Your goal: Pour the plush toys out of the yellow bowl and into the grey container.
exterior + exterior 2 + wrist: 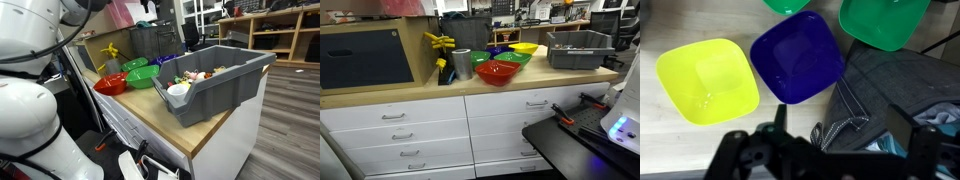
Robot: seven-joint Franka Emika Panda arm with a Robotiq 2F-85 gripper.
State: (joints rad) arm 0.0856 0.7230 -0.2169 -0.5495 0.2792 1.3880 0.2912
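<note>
The yellow bowl (pixel 708 80) sits empty on the wooden counter at the left of the wrist view, and it also shows far back on the counter in an exterior view (pixel 524 47). The grey container (pixel 215 82) stands at the counter's end, and the plush toys (pixel 195 76) lie inside it beside a white cup (pixel 178 90). The container shows in both exterior views (pixel 578 48). My gripper (pixel 840 125) hangs above the counter to the right of the yellow bowl. It is open, with nothing between its dark fingers (pixel 780 120). Only the first exterior view shows the gripper.
A blue bowl (pixel 795 58) lies right of the yellow one, with green bowls (pixel 883 22) behind. The grey container stands at the counter's end. A red bowl (pixel 497 72), a metal cup (pixel 461 64) and a yellow object (pixel 440 42) stand further along the counter.
</note>
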